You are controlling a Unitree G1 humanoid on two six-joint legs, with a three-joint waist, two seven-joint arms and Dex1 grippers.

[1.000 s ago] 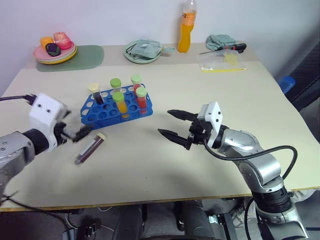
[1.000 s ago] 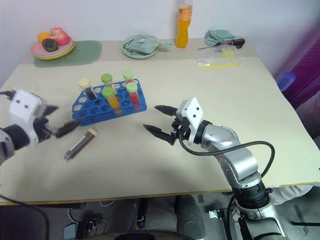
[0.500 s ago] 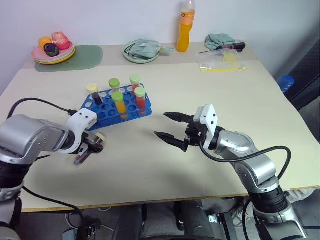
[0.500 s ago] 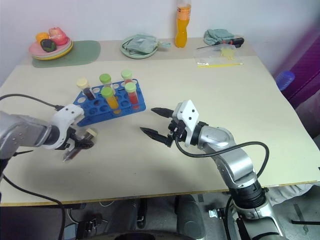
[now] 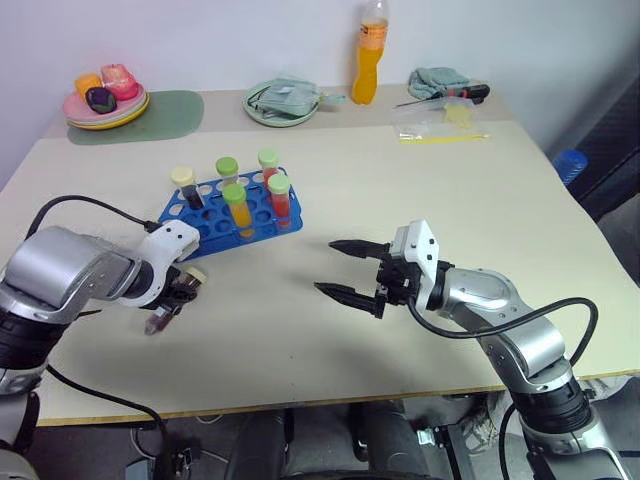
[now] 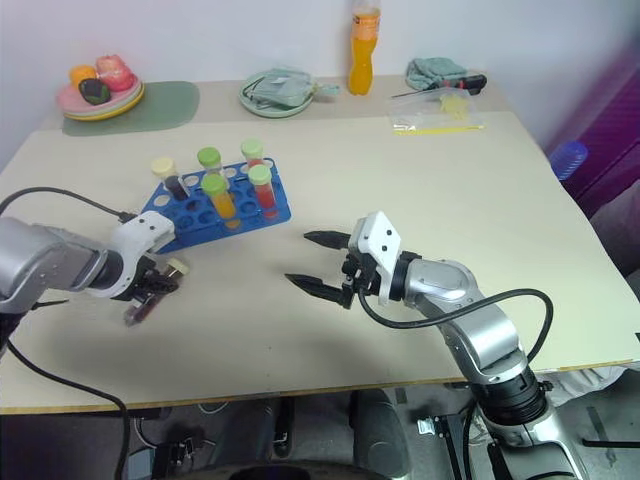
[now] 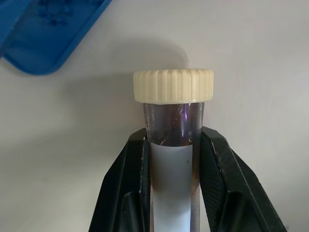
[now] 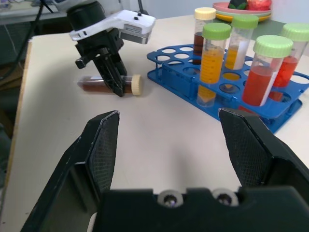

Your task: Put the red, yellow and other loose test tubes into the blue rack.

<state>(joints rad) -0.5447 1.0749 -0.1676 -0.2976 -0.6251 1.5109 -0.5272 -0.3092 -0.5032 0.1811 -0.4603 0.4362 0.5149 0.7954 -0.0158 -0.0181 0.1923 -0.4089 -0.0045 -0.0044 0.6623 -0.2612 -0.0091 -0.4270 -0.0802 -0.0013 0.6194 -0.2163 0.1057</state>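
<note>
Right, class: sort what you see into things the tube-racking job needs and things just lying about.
Job: blue rack; loose maroon tube, cream cap, gripped by left gripper; five racked tubes.
Lying about: orange bottle; plate of fruit; plastic bag; cloth.

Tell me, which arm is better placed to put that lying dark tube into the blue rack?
The left. Its gripper is already shut on the dark tube, beside the blue rack. The right gripper hangs open, apart from both.
</note>
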